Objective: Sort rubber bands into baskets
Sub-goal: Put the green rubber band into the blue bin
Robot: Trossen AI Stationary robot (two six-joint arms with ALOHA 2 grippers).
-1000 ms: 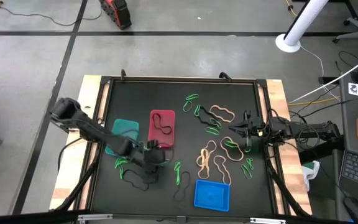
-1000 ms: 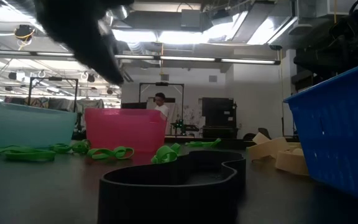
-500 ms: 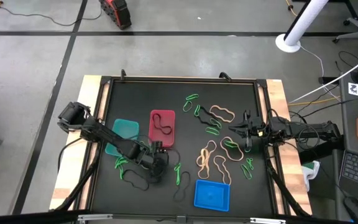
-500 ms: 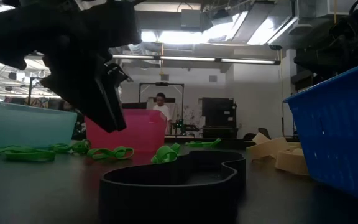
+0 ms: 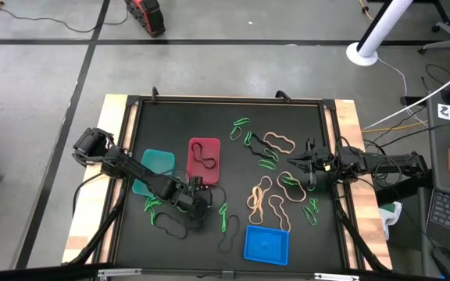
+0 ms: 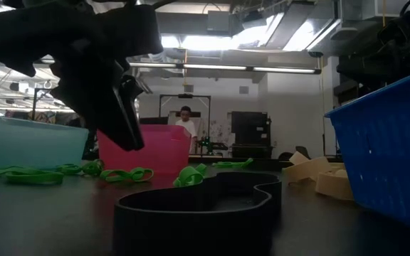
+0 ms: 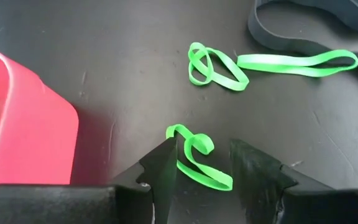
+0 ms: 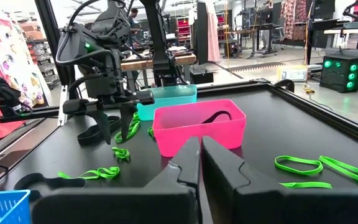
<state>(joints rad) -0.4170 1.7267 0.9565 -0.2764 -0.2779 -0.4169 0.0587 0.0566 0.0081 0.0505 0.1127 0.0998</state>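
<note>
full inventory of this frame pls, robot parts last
teal basket: 1, teal-green, left part of table, contents not visible
red basket: 1, red, beside the teal one, a black band inside
blue basket: 1, blue, near front edge, looks empty
green rubber bands: many, bright green, scattered; one small band lies between the left fingers
tan rubber bands: several, beige, right of centre
black rubber bands: a few, black, near front edge
table: 1, black mat, wooden border
person: 1, far background of low view
left gripper: open, low over the small green band in front of the red basket
right gripper: shut, empty, waiting at the right side
</note>
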